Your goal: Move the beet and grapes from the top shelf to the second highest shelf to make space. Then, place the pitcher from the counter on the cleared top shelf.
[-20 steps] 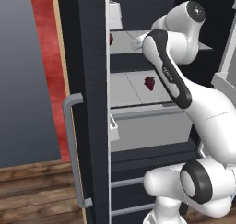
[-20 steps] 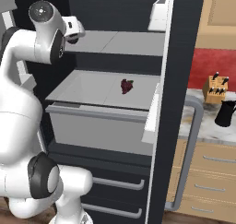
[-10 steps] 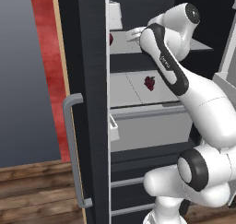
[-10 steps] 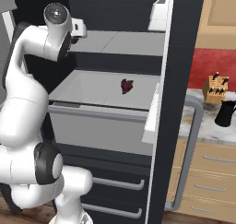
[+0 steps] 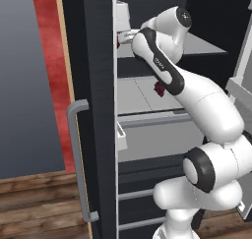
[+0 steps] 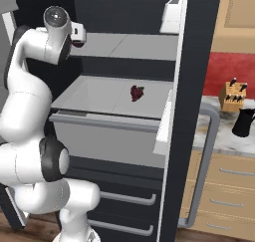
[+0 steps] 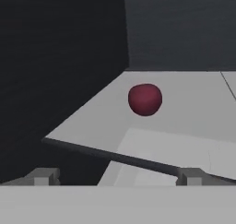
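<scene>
1. So the arm is reached up into the open fridge, with the gripper [image 7: 115,176] at the left end of the top shelf [image 6: 134,46], just in front of its dark front edge.
2. The jaws are spread wide with nothing between them; in the hand view the two finger tips [image 7: 44,176] sit far apart at the bottom.
3. Straight ahead of them is the beet [image 7: 144,99], a smooth dark-red ball resting on the top shelf toward its left side, a bit back from the edge. The jaws aren't touching it, there's bare shelf between.
4. From the left base view you just catch a sliver of that beet [image 5: 118,41] beside the gripper, up against the dark fridge wall.
5. The grapes [image 6: 137,92] are already down on the second highest shelf [image 6: 89,94], roughly in the middle and a little right of its faint dividing line, well behind the lighter front rail. The left base view shows the bunch peeking out from behind the forearm.
6. The pitcher [image 6: 244,122] is on the desk [image 6: 219,136] off to the right of the fridge, black, standing upright, just in front of the tan knife block [image 6: 232,95].
7. Below the desk are tan wooden drawers [image 6: 224,186], and behind it a red wall [image 6: 221,69].
</scene>
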Motion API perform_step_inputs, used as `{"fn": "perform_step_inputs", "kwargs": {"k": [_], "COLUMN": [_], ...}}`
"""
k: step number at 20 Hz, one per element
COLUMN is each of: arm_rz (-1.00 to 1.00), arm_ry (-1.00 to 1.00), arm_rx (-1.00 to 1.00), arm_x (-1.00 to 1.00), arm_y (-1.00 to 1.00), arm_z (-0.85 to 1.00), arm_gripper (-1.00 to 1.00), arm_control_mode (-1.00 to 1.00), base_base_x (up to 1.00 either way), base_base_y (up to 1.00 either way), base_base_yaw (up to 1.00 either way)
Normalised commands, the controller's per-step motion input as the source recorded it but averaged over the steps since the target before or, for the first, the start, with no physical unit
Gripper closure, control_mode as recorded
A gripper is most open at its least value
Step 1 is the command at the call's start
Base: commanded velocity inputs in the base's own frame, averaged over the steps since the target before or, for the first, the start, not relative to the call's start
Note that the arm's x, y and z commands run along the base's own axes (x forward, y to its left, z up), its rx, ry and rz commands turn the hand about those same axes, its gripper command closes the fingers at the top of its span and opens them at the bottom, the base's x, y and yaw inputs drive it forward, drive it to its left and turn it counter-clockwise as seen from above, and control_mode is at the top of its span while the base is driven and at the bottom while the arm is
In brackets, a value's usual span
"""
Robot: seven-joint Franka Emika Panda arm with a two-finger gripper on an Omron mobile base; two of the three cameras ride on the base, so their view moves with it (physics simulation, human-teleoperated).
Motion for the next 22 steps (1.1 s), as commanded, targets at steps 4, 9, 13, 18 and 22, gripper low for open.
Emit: {"fn": "perform_step_inputs", "kwargs": {"k": [4, 9, 13, 18, 22], "arm_rz": [0.0, 0.0, 0.0, 0.0, 0.0], "arm_ry": [0.16, 0.11, 0.06, 0.03, 0.01], "arm_rx": [0.0, 0.0, 0.0, 0.0, 0.0], "arm_x": [0.57, 0.55, 0.52, 0.5, 0.46], "arm_y": [0.04, 0.03, 0.12, 0.24, 0.18], "arm_z": [-0.04, -0.14, -0.16, -0.16, -0.13], "arm_gripper": [-1.0, -1.0, -1.0, -1.0, -1.0], "arm_control_mode": [-1.0, -1.0, -1.0, -1.0, -1.0], "base_base_x": [0.0, 0.0, 0.0, 0.0, 0.0], "base_base_y": [0.0, 0.0, 0.0, 0.0, 0.0], "base_base_yaw": [0.0, 0.0, 0.0, 0.0, 0.0]}}
